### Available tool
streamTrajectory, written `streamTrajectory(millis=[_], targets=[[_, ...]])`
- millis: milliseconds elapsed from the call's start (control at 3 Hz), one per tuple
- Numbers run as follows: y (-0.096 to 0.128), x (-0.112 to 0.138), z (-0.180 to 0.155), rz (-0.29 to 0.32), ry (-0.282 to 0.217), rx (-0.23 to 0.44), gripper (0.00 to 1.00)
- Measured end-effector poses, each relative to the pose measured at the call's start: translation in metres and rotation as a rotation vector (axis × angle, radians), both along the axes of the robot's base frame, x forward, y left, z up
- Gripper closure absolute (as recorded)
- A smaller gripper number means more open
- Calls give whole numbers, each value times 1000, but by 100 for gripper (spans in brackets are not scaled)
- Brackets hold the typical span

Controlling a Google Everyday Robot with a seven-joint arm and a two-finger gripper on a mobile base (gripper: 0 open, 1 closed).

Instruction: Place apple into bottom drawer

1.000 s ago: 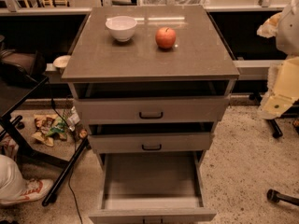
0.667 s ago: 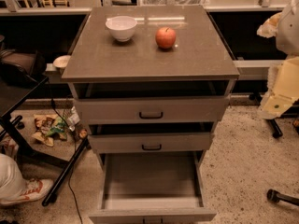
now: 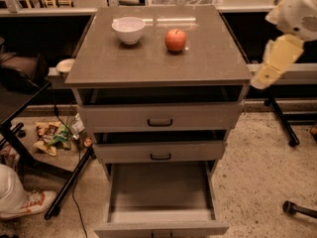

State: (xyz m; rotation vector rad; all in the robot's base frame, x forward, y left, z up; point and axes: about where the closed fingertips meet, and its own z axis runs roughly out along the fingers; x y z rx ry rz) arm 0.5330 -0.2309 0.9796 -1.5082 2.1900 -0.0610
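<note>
The red-orange apple (image 3: 176, 39) sits on the cabinet top (image 3: 198, 66), right of centre toward the back. The bottom drawer (image 3: 161, 217) is pulled wide open at the cabinet's foot, and its flat inside shows nothing in it. My gripper (image 3: 262, 78), pale yellow on a white arm, hangs at the right edge of the view, just off the cabinet's right front corner. It holds nothing and is well apart from the apple, to its right and nearer the camera.
A white bowl (image 3: 129, 29) stands on the cabinet top left of the apple. Two shallower drawers with black handles (image 3: 160, 122) are slightly ajar above the bottom one. Black stand legs (image 3: 64, 187), litter and a cable lie on the floor at left. A chair base (image 3: 282, 125) is at right.
My arm and gripper have moved back and to the left, closer to the cabinet's right front corner. The apple, bowl and drawers have not moved.
</note>
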Motion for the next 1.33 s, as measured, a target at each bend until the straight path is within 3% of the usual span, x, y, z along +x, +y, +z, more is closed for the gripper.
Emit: streamTrajectory(millis=[333,667,1000,1333], targets=[[-2,61,-19,-95,-16,133,0],[-2,61,-19,-95,-16,133,0],[4,78,-30,-133,-33,203,0],[16,122,-43,-193,-70,335,0]])
